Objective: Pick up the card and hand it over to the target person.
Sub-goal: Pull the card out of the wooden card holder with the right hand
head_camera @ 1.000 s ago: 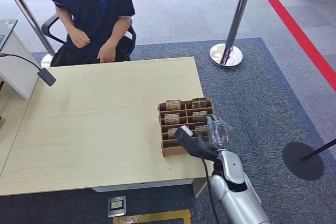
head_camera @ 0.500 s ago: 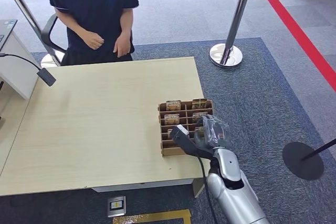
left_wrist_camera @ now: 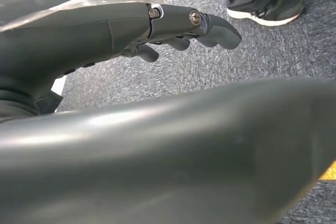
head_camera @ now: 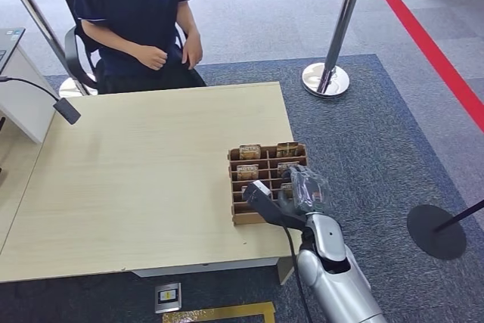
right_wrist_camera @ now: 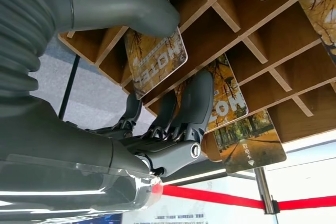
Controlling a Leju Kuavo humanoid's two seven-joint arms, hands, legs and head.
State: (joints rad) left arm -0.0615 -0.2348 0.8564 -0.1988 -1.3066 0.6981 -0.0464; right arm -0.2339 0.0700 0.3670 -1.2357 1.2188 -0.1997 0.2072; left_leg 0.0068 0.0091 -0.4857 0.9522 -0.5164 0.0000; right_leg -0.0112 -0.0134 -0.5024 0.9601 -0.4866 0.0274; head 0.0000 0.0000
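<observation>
Reaching into the card rack [head_camera: 268, 158] on the worktop [head_camera: 143, 172], the right hand [right_wrist_camera: 170, 129], fingers apart and holding nothing, must next pinch a card [right_wrist_camera: 156, 59].

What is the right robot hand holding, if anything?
Nothing yet: the right robot hand has fingers in the card rack against a card.

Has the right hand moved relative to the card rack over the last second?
Yes. The right hand has crept left and slightly farther over the wooden card rack, which has stayed put on the table.
</observation>
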